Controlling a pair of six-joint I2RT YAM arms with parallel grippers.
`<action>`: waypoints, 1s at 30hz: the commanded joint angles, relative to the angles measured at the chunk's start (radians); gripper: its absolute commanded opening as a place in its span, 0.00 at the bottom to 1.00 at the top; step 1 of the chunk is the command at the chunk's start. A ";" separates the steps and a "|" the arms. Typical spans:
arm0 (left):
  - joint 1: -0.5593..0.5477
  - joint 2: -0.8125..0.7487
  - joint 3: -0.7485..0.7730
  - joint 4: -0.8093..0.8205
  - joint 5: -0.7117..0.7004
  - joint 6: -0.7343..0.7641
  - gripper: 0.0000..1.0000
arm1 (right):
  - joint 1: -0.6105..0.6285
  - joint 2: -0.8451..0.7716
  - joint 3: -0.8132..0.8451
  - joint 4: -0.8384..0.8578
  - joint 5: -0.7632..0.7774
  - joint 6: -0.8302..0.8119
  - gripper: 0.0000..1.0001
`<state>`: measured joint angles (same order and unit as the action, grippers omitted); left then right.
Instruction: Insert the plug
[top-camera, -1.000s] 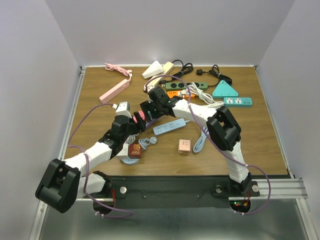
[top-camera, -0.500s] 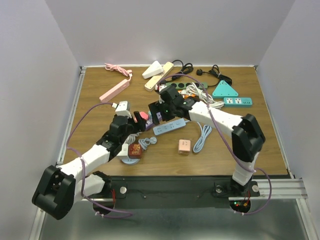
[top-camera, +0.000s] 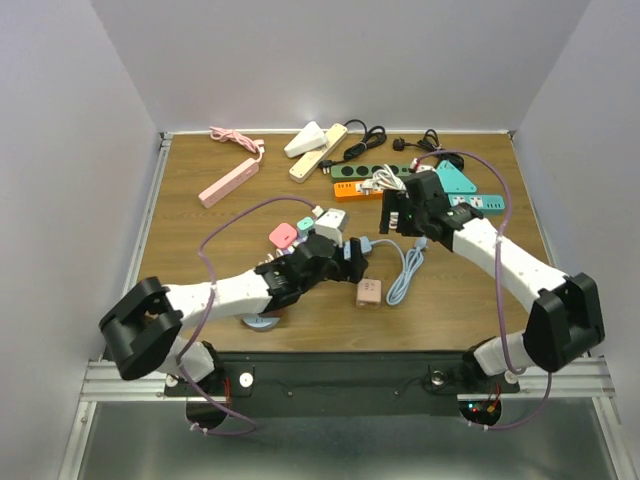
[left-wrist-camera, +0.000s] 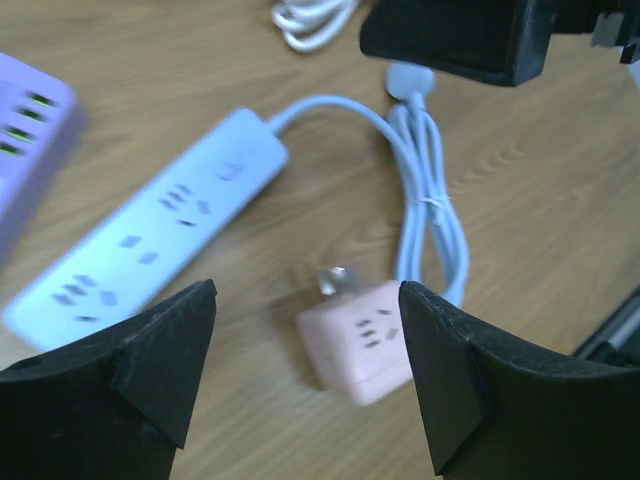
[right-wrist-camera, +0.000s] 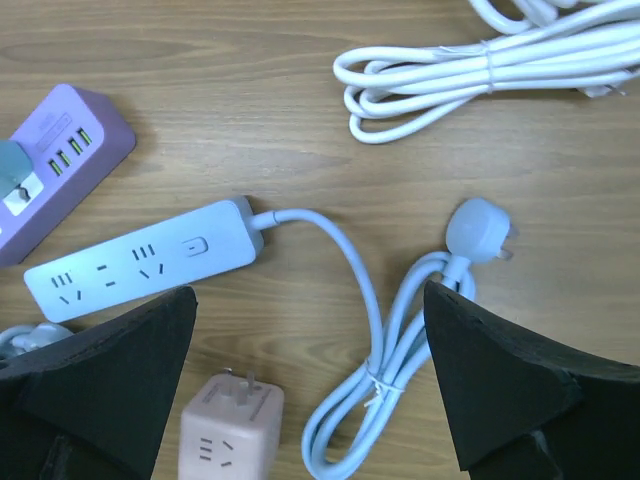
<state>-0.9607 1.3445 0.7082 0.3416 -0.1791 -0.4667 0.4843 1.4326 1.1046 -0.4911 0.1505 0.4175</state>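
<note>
So, right gripper (right-wrist-camera: 308, 290) hangs open and empty. The pale blue plug (right-wrist-camera: 478, 225) lies just ahead of it, prongs facing away from the pale blue power strip (right-wrist-camera: 140, 258), which sits crosswise toward the left arm. Left gripper (left-wrist-camera: 307, 290), open too, hovers by that strip. Right looks nearer the plug. One pale blue plug, one pale blue strip.
</note>
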 joint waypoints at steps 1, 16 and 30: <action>-0.068 0.100 0.105 -0.087 0.027 -0.136 0.86 | -0.012 -0.141 -0.049 0.022 0.017 0.044 1.00; -0.168 0.331 0.290 -0.293 -0.036 -0.190 0.90 | -0.021 -0.330 -0.166 0.022 -0.006 0.061 1.00; -0.023 0.389 0.367 -0.340 0.315 -0.099 0.00 | -0.019 -0.527 -0.229 0.062 -0.035 -0.080 1.00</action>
<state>-1.0828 1.7432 1.0332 0.0437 -0.0494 -0.5964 0.4698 0.9775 0.8818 -0.4931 0.1463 0.4171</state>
